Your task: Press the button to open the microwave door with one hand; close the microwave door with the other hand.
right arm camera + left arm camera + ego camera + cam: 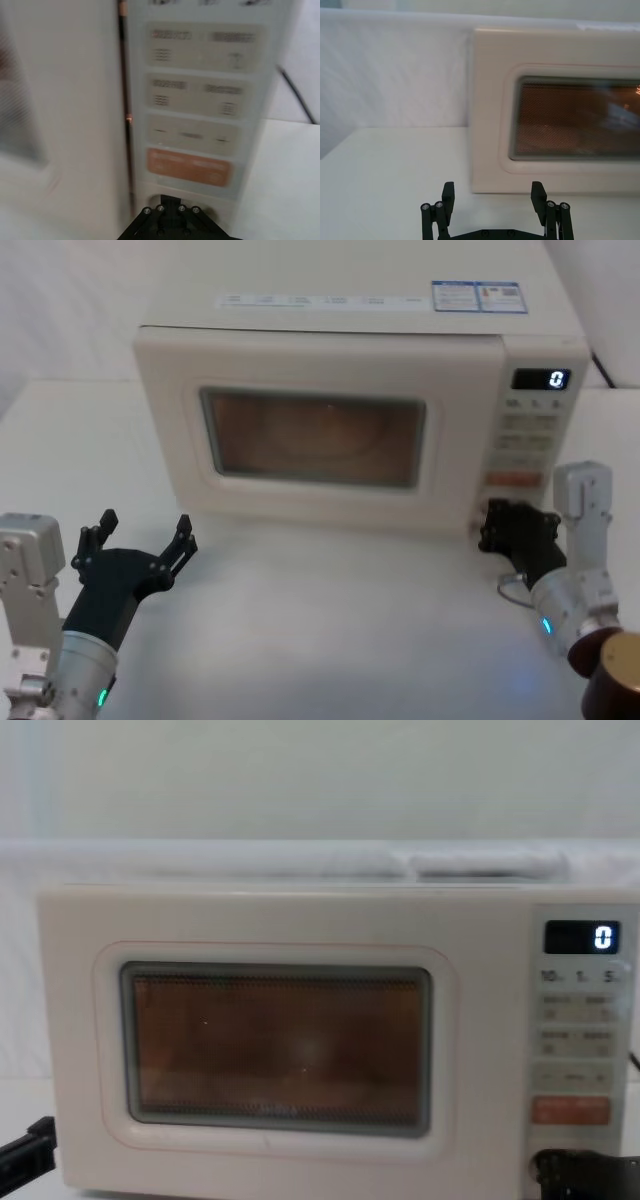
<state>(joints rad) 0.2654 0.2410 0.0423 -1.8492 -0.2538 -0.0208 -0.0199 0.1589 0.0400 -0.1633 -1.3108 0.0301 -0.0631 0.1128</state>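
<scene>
Microwave door (315, 430) ajar, right gripper (500, 525) at the button.

Head view: the cream door with its dark window fills the middle; the left gripper (142, 536) waits wide open at lower left. Right wrist view: the button (172, 206) sits at bottom centre under the orange key (189, 167), the gripper's fingers drawn together in front of it; a straight, centred push seems best. Chest view: the door spans centre-left.
</scene>
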